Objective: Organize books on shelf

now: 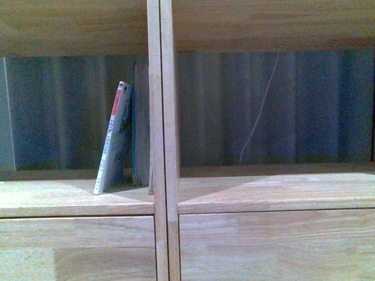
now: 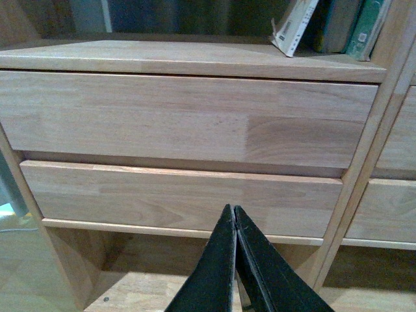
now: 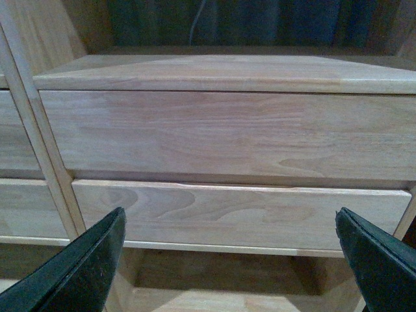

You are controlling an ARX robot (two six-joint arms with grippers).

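On the light-wood shelf (image 1: pixel 76 196), in the left column, a white paperback (image 1: pixel 113 140) with a red-topped spine leans rightward against a slim dark teal book (image 1: pixel 140 126) standing by the central upright. The left wrist view shows the white book (image 2: pixel 294 25) and the teal books (image 2: pixel 365 26) on the board above the drawers. My left gripper (image 2: pixel 233 211) is shut with nothing between its fingers, low in front of the left drawers. In front of the right drawers my right gripper (image 3: pixel 231 224) is wide open and empty. Neither gripper appears in the front view.
The central upright (image 1: pixel 161 140) splits the shelf into two columns. The right compartment (image 1: pixel 275 190) holds no books; a thin white cable (image 1: pixel 261 111) hangs behind it. Drawer fronts (image 2: pixel 188 123) (image 3: pixel 227 133) lie below the board, with a low open bay (image 3: pixel 221 279) under them.
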